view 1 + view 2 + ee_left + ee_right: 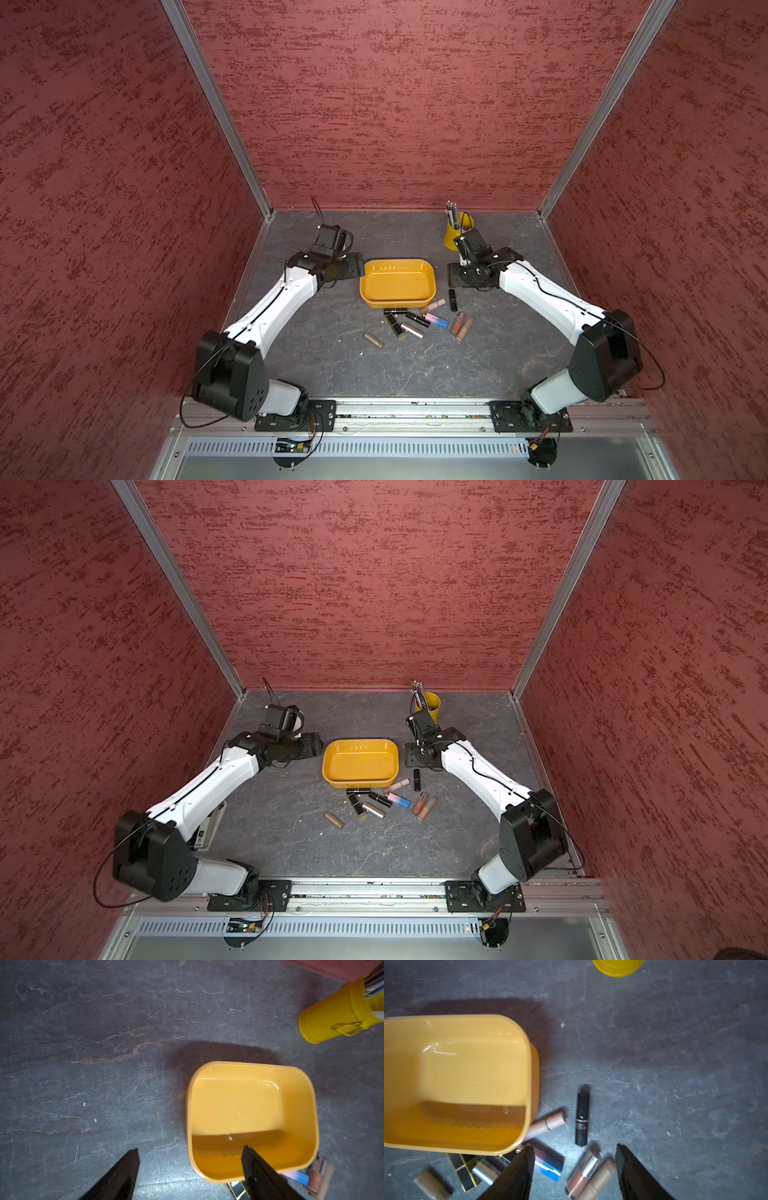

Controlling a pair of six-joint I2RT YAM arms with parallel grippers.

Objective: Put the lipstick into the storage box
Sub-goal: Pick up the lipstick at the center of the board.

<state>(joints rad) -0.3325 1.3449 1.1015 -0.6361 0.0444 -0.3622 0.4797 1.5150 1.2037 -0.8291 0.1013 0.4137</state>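
Right wrist view: the right claw (574, 1147) is spread wide and carries nothing. Between its fingers show two gloss tubes (588, 1176), lying touching each other, and just past the tips a black lipstick (582, 1119) lying alone. Behind the finger on the box side a blue-pink lipstick (549, 1164) shows. Farther that way a beige tube (548, 1124) runs up to the wall of the box (528, 1068), where more lipsticks crowd. The box holds nothing, and every lipstick lies on the table (675, 1084). A yellow cup (617, 968) stands well beyond.

The left claw (191, 1148) is wide and empty too. In its own view one finger shows over the box's inside, the other over bare table.

My judgement of the risks:
- Closing on the touching gloss tubes could catch both, or pinch one and squirt the other away, since they are round and smooth.
- Coming down with a finger on the blue-pink lipstick would jam it or scatter the cluster.
- A left claw lowered astride the rim would strike it and shove or tip the light box.
- Both wrist views are blurred, so the aim is uncertain.
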